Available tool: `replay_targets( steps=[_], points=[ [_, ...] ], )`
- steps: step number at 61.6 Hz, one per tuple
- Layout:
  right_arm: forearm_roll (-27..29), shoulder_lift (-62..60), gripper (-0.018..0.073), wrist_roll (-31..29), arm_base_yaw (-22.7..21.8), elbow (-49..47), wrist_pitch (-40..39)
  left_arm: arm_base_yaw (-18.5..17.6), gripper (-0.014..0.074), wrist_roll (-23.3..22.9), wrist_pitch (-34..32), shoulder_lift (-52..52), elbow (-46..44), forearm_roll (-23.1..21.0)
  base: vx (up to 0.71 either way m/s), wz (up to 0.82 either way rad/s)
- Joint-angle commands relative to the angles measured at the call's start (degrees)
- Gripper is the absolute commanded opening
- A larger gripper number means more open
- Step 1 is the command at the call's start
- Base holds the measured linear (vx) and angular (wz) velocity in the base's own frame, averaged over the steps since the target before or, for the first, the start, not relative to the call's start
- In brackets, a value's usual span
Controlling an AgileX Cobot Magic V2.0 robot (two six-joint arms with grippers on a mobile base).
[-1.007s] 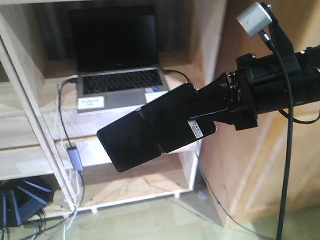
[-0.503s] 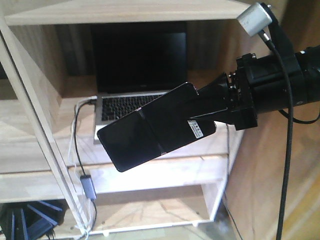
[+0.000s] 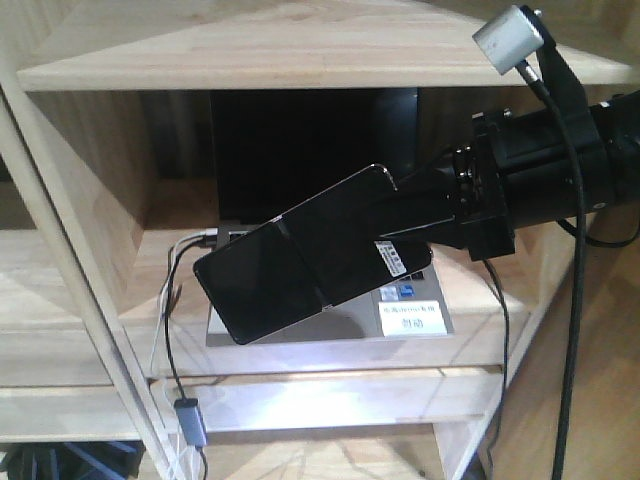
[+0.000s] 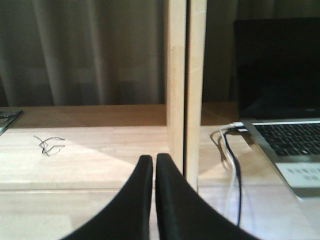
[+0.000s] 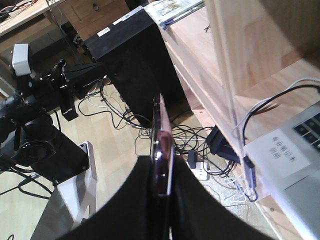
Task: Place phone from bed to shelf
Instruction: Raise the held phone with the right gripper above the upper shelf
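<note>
Showing glossy creased phone point(image 3: 300, 262), white sticker point(image 3: 392, 258)

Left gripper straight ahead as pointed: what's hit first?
Probably the shelf's upright post, dead ahead and slightly right of the left gripper. It might just slip past its left edge; depth unclear.

laptop point(image 3: 310, 140): keyboard hidden — the phone point(image 3: 290, 270) covers it
laptop label point(image 3: 412, 321): print too small to read
phone: one end covered by the right gripper point(image 3: 395, 235)
</note>
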Motion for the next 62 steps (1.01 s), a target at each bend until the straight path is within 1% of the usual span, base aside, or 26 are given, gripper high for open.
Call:
replay_targets(
  steps=[1,35,62],
  points=[
    [4.75,-2.03,-0.0002,-0.09,0.08,-1.40,3.17,-0.20,0.0001,-0.33,-4.15,-0.77,-1.22,-0.52,0.14,0.05],
    [4.75,-2.03,-0.0002,-0.09,0.08,-1.40,3.17,-0.20,0.0001,-0.33,-4.15,-0.77,-1.22,-0.52,0.10,0.00],
    [4.75,-2.03,-0.0002,-0.09,0.08,-1.40,3.17,-0.20,0.0001,-0.33,-4.15,-0.77,-1.22,-0.52,0.03,0.00]
  ],
)
